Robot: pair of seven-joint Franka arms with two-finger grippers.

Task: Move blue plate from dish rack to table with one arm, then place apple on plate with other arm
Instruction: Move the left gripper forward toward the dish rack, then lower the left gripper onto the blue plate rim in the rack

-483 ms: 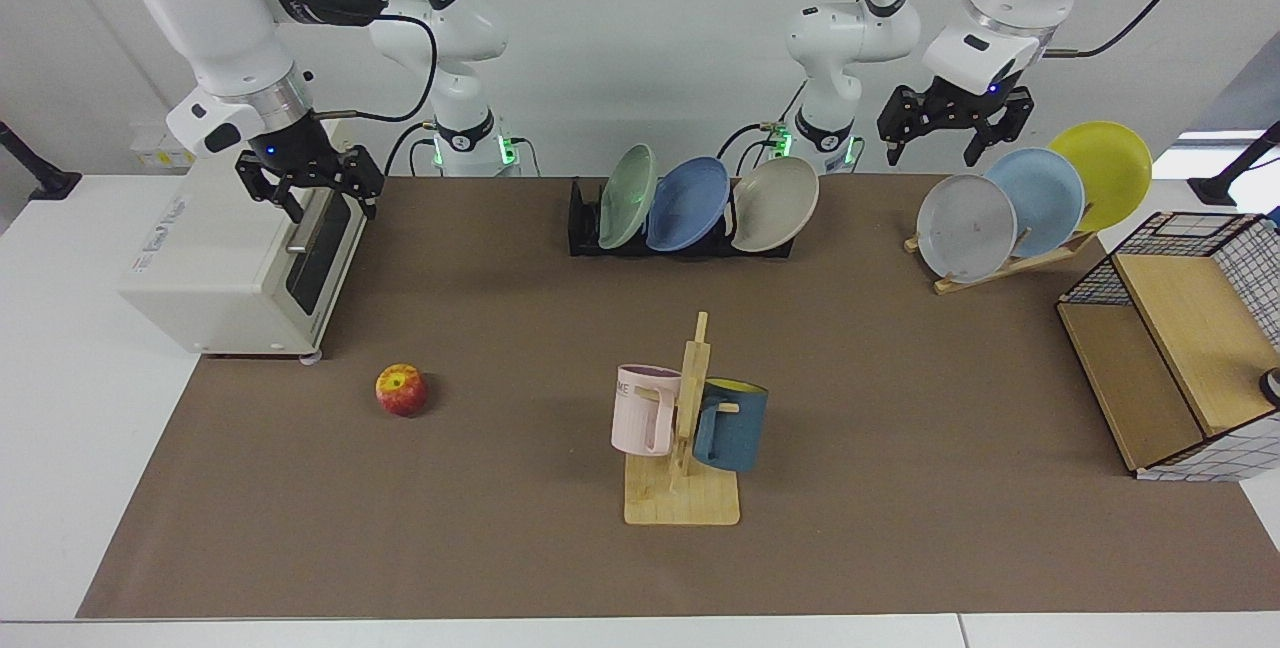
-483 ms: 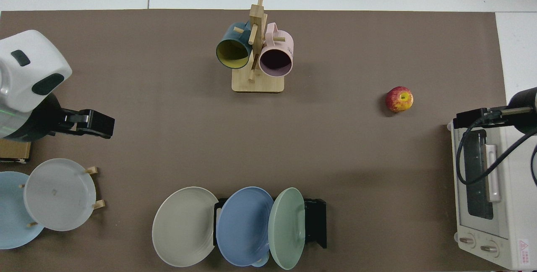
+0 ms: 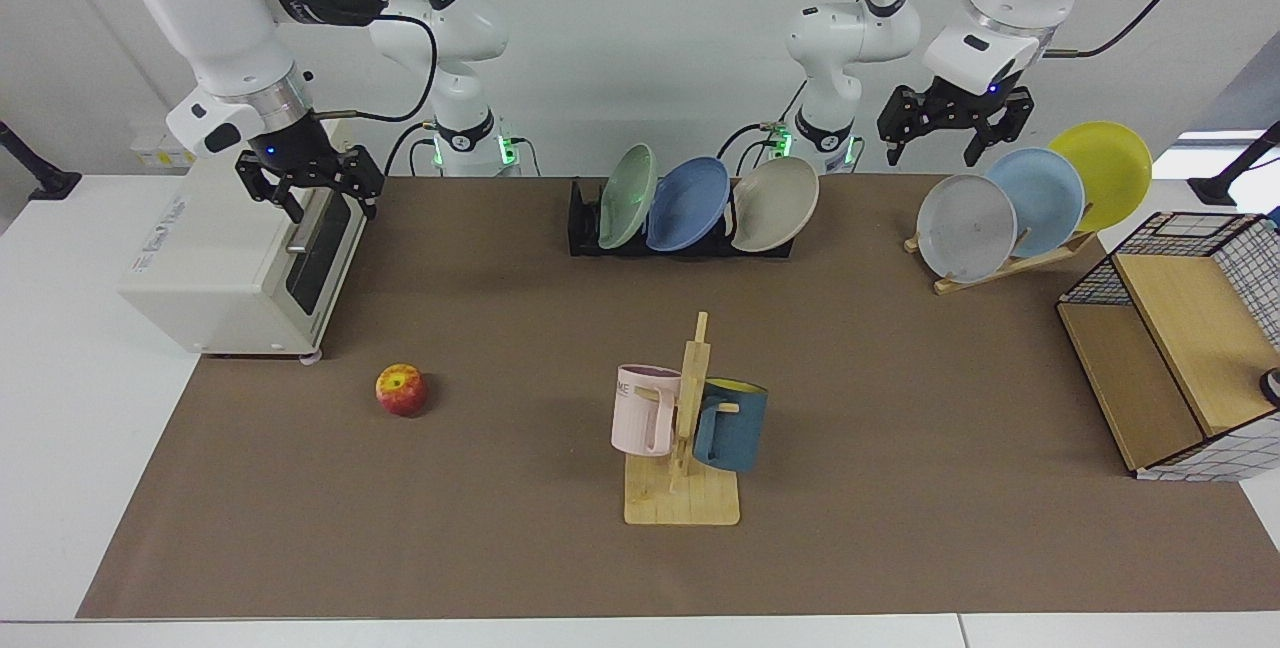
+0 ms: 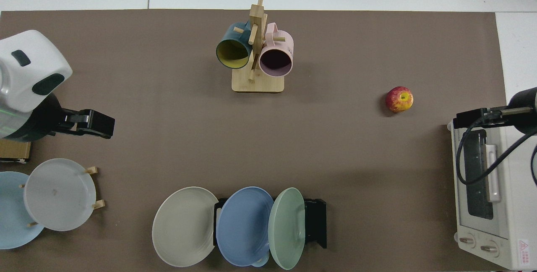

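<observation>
Waiting at the start of step one, the left gripper hangs spread and empty above the wooden plate stand, well apart from the blue plate, which leans in the dish rack between a green plate and a beige plate. The right gripper hovers spread and empty over the toaster oven, while the apple lies on the table near it. Next, I judge, one arm must reach the rack and pinch the blue plate's upper rim without knocking its neighbours.
</observation>
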